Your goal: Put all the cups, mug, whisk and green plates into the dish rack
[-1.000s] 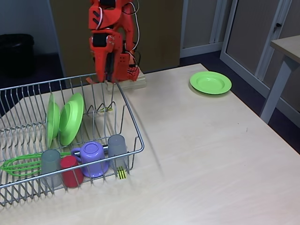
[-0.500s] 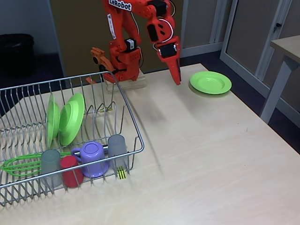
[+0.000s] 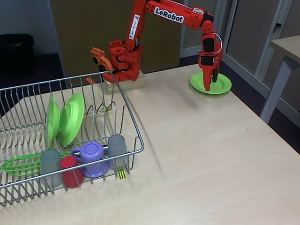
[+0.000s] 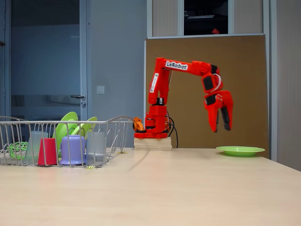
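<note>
You are nearly finishing this job. The dish rack [image 3: 123, 101] is already holding two green plates [image 3: 65, 118] standing on edge between the prongs, and along its front edge the purple mug [image 3: 92, 158], the red cup [image 3: 71, 170] and two grey cups [image 3: 117, 145] are sitting side by side. The whisk [image 3: 18, 164] is lying in the rack's near left corner, its green wires showing through the bars.

What is remaining, as far as you can judge, is the last green plate [image 3: 220, 83], lying flat on the table [image 3: 197, 154] far to the right, well apart from the rack.

Your gripper [image 4: 220, 120] is hanging above that plate with its fingers pointing downward. In the side-on fixed view you are seeing clear daylight between the fingertips and the plate, so nothing is touching yet. The fingers are standing moderately apart, with a visible gap between them, and they are carrying nothing. To take the plate you are probably needing to come down over its rim and pinch the edge.
</note>
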